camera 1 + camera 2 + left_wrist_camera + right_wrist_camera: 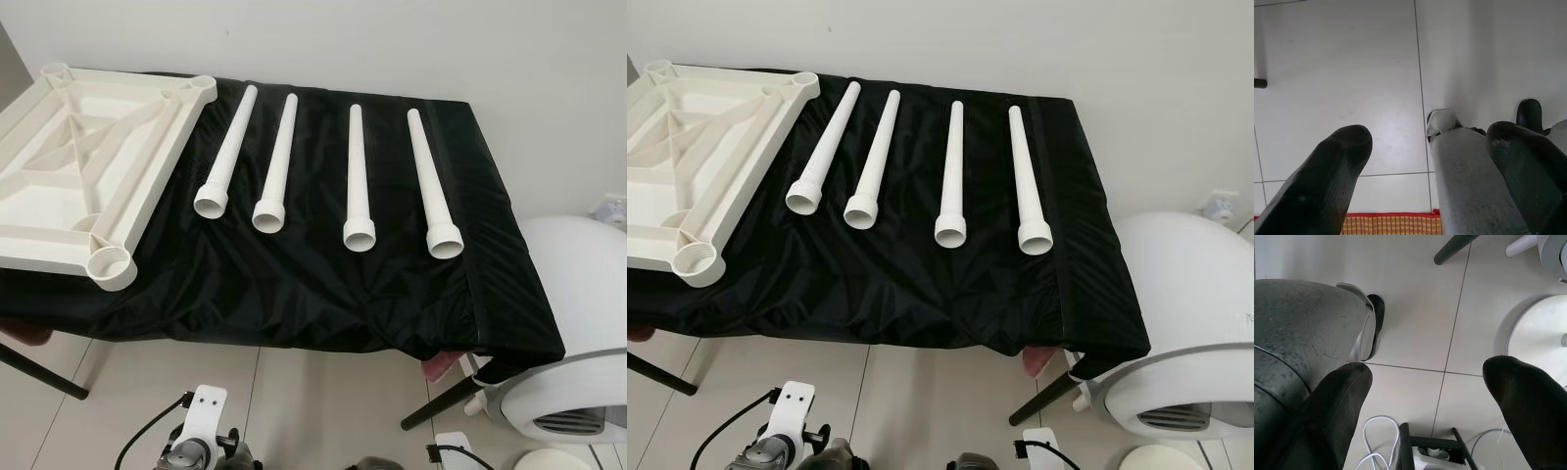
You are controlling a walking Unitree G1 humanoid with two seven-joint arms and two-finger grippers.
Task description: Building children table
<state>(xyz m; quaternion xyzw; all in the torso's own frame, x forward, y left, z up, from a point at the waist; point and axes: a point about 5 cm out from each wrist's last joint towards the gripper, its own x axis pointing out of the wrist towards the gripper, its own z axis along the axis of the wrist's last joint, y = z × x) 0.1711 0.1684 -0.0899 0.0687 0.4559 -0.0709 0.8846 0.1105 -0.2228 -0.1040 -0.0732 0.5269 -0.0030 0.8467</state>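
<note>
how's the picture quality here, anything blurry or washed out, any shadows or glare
Left eye view: sharp and evenly lit; the four legs read crisply on the black cloth, which shows a mild sheen on its wrinkles. Left wrist view: floor tiles fairly clear, the near fingers soft and dark, a faint shadow on the floor. Right wrist view: the same, near fingers blurred.

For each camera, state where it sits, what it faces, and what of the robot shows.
Left eye: head, looking down at four table legs and the upturned tabletop on a black cloth.
Right eye: same scene, shifted.
Left wrist: faces floor tiles; left gripper open.
Right wrist: faces the floor; right gripper open.
Both wrist views share tiles.
</note>
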